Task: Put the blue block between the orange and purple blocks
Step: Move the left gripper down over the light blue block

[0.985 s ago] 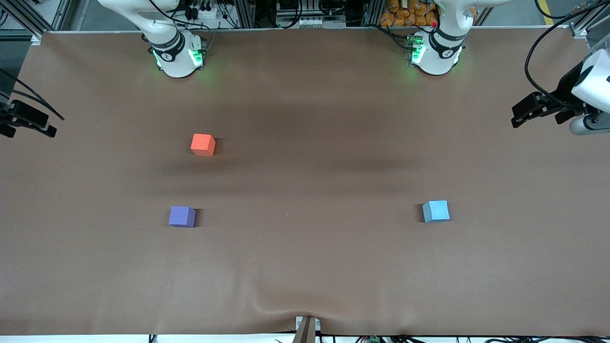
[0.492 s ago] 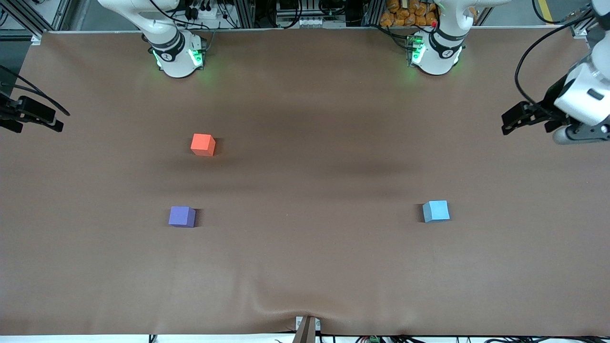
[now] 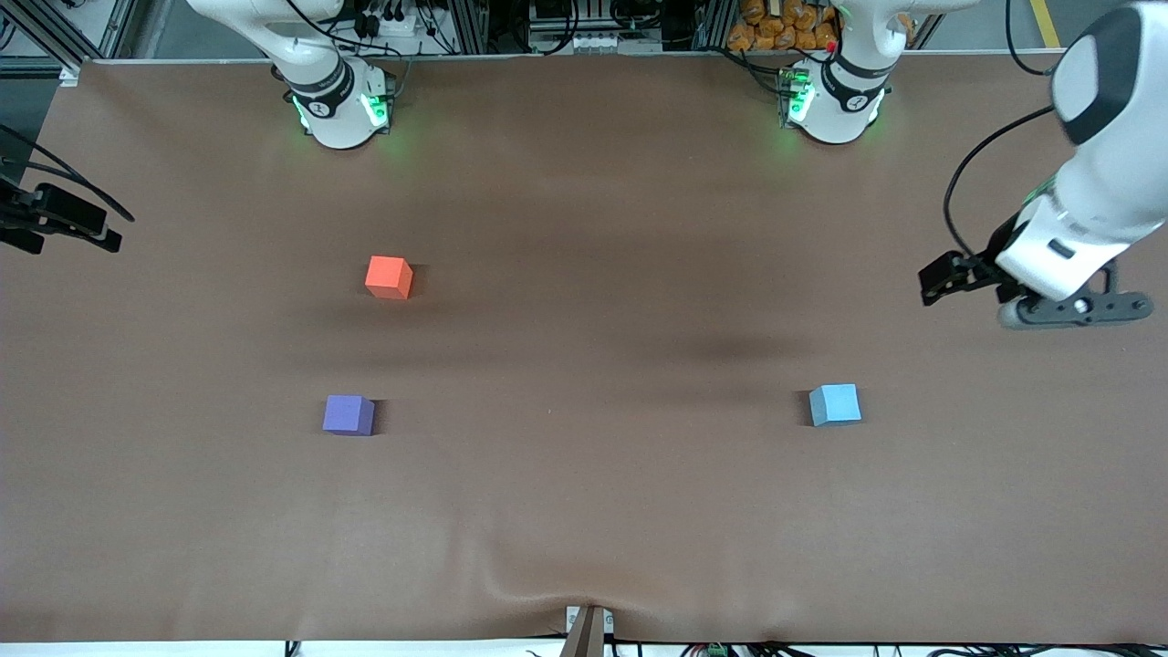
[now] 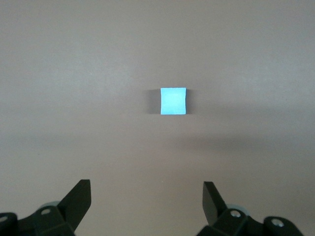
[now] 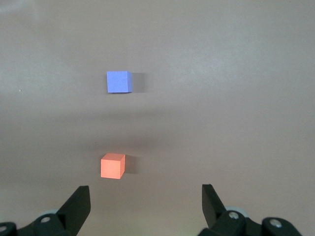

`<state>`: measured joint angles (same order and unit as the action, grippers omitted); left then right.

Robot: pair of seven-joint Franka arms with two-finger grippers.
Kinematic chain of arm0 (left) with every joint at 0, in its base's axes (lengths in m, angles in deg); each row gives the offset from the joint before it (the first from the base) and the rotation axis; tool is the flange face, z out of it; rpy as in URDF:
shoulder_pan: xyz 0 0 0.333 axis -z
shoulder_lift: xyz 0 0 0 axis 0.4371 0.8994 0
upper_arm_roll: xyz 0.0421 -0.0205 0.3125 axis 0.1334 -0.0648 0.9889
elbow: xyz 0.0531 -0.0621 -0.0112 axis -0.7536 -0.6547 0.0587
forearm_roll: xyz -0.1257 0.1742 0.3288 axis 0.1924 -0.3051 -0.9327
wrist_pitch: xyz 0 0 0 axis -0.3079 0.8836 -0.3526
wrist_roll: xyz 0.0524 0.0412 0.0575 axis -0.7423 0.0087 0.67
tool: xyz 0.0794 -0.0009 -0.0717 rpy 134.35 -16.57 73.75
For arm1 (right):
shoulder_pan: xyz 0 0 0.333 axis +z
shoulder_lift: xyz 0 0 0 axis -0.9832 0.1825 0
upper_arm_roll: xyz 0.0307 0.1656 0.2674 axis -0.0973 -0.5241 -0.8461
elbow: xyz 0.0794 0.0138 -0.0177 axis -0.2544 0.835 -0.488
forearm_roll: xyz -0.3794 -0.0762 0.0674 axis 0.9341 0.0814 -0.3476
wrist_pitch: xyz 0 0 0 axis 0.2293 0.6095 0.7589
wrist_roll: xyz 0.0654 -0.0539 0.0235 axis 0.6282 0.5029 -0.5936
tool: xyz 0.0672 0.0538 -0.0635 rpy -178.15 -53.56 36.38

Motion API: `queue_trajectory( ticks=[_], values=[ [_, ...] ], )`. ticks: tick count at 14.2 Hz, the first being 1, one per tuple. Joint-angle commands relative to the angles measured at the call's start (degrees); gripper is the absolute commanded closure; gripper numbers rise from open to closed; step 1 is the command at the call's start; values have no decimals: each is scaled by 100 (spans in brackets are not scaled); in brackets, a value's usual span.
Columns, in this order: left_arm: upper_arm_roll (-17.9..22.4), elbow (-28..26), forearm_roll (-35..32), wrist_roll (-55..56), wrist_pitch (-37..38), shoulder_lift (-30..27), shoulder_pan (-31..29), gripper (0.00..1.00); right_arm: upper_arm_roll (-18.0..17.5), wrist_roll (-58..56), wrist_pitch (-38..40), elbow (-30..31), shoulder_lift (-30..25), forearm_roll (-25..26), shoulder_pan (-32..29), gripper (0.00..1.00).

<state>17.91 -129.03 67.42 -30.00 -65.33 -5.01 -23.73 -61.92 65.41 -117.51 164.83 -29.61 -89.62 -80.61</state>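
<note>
1. The table (image 3: 584, 511) is covered in brown cloth, and all three blocks sit on it, none touching another.
2. The left arm (image 3: 1095, 173) reaches in over the left arm's end of the table, and its white links hang above bare cloth.
3. The left gripper (image 3: 940, 278) is up in the air over bare cloth, toward the left arm's end of the table from the blue block and well apart from it. In the left wrist view its jaws stand spread wide and hold nothing (image 4: 145, 201), with the blue block (image 4: 173, 101) in sight ahead of the gap between the fingers.
4. The right gripper (image 3: 68, 226) shows only partly at the edge of the front view, over the right arm's end of the table and well apart from every block. In the right wrist view its jaws are also spread wide and hold nothing (image 5: 145, 201). This arm waits.
5. The blue block (image 3: 835, 404) rests flat on the cloth, free of both grippers, well apart from the purple block, toward the left arm's end of the table.
6. The purple block (image 3: 348, 414) lies about as near to the front camera as the blue block.
7. The orange block (image 3: 388, 276) lies farther from the front camera than the purple block, near it but apart, with bare cloth between the two.
</note>
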Motion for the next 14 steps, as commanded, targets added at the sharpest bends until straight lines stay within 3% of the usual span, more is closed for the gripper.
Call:
queue_trajectory(
  ticks=[1,8,11,14],
  values=[
    [-4,-287,7,-79,-464,114,45,0,13,20,98,-66,-23,-61,16,0],
    [-30,-1035,-19,-61,-2160,1027,98,0,5,29,98,-66,-23,-70,51,0],
    [-30,-843,-28,-17,-2495,1562,98,0,5,37,98,-66,-23,-70,51,0],
    [-13,-282,-28,315,-2751,2292,141,0,5,37,98,-66,-23,-70,51,0]
  ],
)
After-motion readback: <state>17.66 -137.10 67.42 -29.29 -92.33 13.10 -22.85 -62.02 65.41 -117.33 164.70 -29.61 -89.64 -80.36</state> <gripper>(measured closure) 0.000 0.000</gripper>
